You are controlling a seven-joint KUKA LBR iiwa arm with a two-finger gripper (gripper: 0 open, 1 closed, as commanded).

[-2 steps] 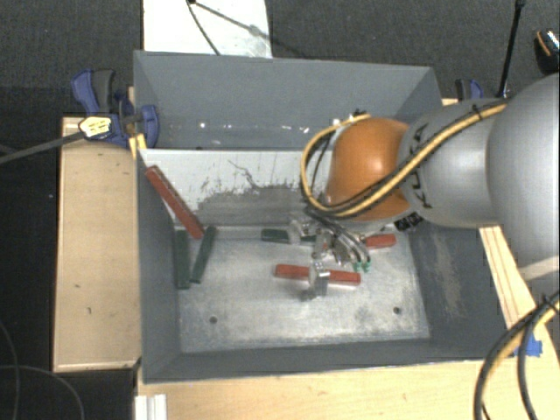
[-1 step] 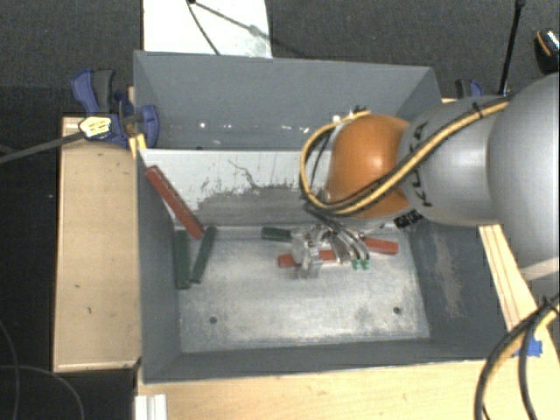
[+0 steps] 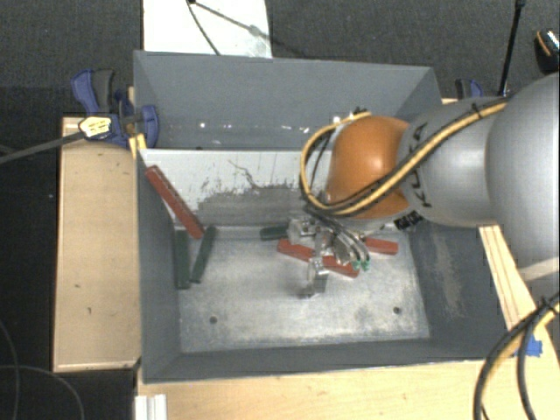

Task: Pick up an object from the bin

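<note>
My gripper point(image 3: 313, 280) is low in the middle of the bin, close to the floor. A red flat stick point(image 3: 296, 251) lies right under it and runs on to the lower right beneath the gripper body. Another red stick point(image 3: 382, 247) lies just to the right, partly hidden by the arm. A short dark green stick point(image 3: 273, 232) rests near the back wall, left of the gripper.
At the bin's left side a long red stick point(image 3: 173, 201) leans along the wall, with two dark green sticks point(image 3: 181, 257) point(image 3: 203, 252) below it. The arm's orange cover and cables hang over the bin's right half.
</note>
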